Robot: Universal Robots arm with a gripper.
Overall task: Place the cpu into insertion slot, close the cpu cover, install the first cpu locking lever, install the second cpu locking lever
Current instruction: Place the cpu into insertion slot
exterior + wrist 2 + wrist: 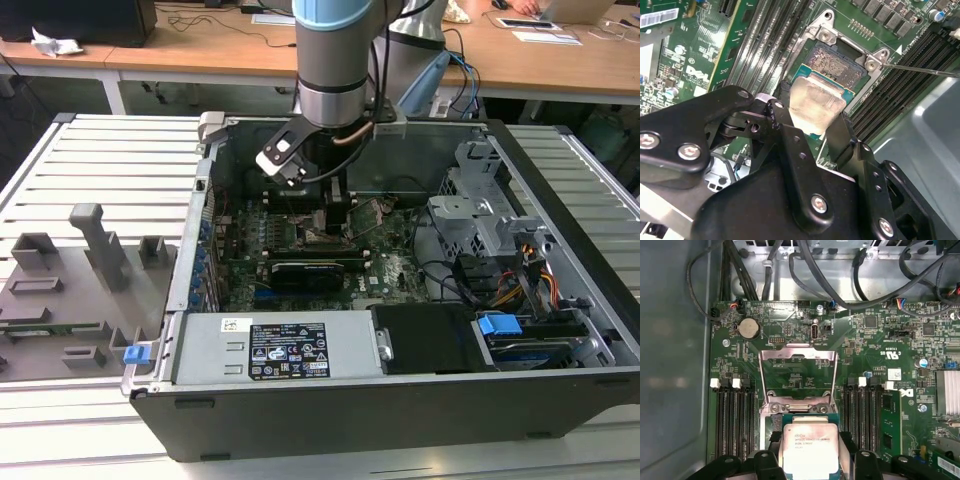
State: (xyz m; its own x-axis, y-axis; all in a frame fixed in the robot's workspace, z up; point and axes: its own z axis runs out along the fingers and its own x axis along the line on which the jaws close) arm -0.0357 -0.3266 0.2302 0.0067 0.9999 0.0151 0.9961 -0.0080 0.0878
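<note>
I am clamping the gripper [814,114] on the cpu's [816,100] opposite edges, holding it flat for seating | insertion slot [837,62] lying just below the gripper | cpu cover [797,354] lying flipped open beyond, clearing access

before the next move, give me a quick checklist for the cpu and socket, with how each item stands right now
1. Grip: the gripper is shut on the cpu, holding it by two opposite edges: ok.
2. The cpu cover is swung up and away from the socket: ok.
3. The insertion slot is bare, with nothing lying in it: ok.
4. Cpu seated in the slot: not ok. It is held above the slot, overlapping one edge of it in the second wrist view.
5. Cpu lying level with the slot: cannot tell.
6. Corner mark and notches matched to the slot: cannot tell.
</note>
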